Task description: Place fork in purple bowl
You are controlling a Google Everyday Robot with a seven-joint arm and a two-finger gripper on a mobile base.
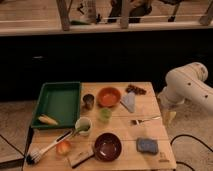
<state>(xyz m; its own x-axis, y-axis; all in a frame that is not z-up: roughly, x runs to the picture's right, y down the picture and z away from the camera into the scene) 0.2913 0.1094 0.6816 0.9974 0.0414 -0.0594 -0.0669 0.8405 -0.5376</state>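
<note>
**Gripper** (171,118): hangs from the white arm (187,85), just off the table's edge well above tabletop height. Whether it is released or clenched cannot be told. It has not taken up the fork.

**Fork** (146,120): lies flat on the wooden table (165,156), just inboard of the gripper, slim handle pointing towards it. Judged: the arm stands here because this is the nearest item, and the pick is not yet made.

**Purple bowl** (107,146): upright and mouth up, farther inboard from the gripper and nearer the camera, apparently empty. Judged: ready to receive. A blue sponge (147,145) lies between it and the gripper's side of the table.

**Surface:** crowded. The orange bowl (109,96) sits inboard and farther back. The green tray (57,102) and the brush (47,147) are farthest from the gripper.

**Room:** dark cabinet fronts behind the table, speckled floor, and a black cable (192,142) on the floor below the arm
</note>
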